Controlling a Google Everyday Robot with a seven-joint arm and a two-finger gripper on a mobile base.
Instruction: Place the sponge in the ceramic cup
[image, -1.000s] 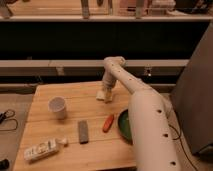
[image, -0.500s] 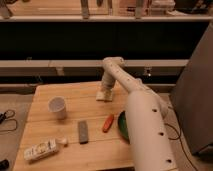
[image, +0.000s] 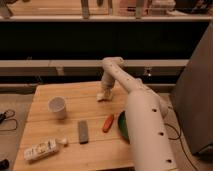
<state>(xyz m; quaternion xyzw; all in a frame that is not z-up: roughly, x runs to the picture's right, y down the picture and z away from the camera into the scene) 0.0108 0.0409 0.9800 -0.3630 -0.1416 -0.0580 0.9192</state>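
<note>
The white ceramic cup (image: 57, 107) stands upright on the left part of the wooden table (image: 45, 125). A dark grey oblong block lies flat in front of the cup and to its right. My gripper (image: 104, 94) is down at the table's far middle, well beyond the grey block and to the right of the cup. The pale sponge at its tip touches or nearly touches the tabletop. I cannot tell whether anything is in it.
An orange-red object (image: 108, 122) lies right of the grey block. A green dish (image: 121, 126) sits behind my arm (image: 142, 130), mostly hidden by it. A white bottle (image: 41, 149) lies on its side at the front left corner. A dark counter runs behind the table.
The gripper stays at about the same spot at the far middle of the table. The near part of the arm has shifted slightly. The objects have not moved.
</note>
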